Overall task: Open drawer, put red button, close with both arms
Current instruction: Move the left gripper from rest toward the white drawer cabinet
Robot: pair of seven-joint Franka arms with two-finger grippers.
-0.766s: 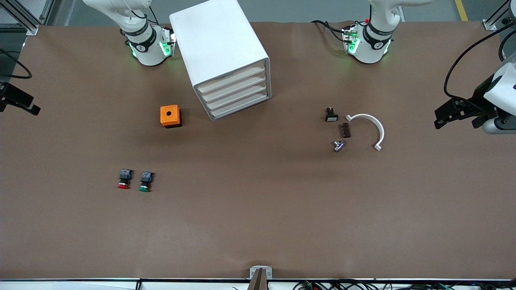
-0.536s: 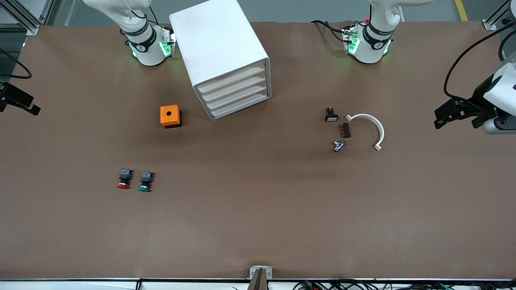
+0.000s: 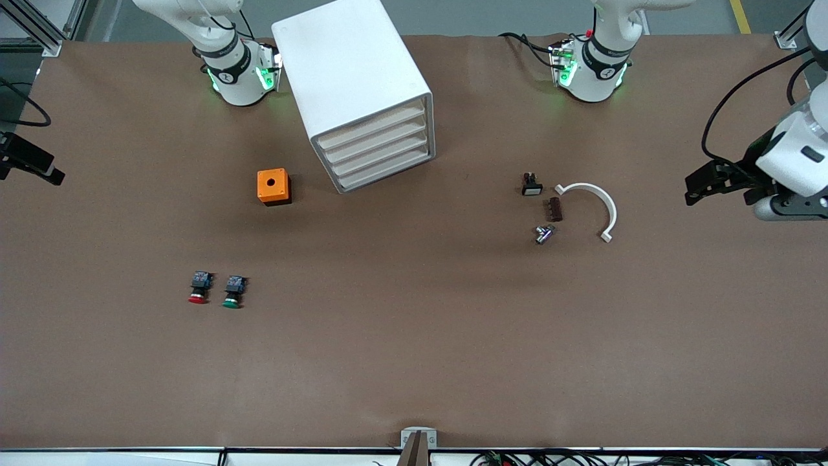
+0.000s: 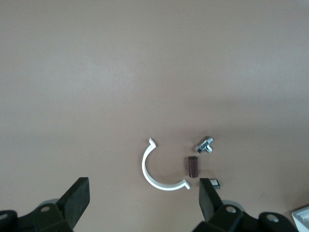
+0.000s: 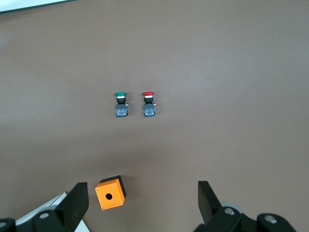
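Brown table (image 3: 414,362): red button (image 3: 198,288) (cap camera-ward).

- The left gripper (image 3: 695,189) hung over the tabletop's left-arm end, fingers (image 4: 77,200) spread wide.
- The right gripper (image 5: 140,205) hung with fingers (image 5: 206,198) apart.

Much of both arms falls outside the pictures.

In the front view the right gripper (image 3: 29,162) is cut by the edge at the right arm's end of the table, so only a dark tip shows; the left arm (image 3: 792,158) is cut at its own end. Both arms' upper links lie past the side edges. The cabinet (image 3: 349,74) hides the table under it, and its top corner is clipped. Each wrist view crops its own fingers (image 4: 77,200) (image 5: 76,205) at the lower edge. The small parts near the white arc (image 3: 595,200) are too tiny to name.
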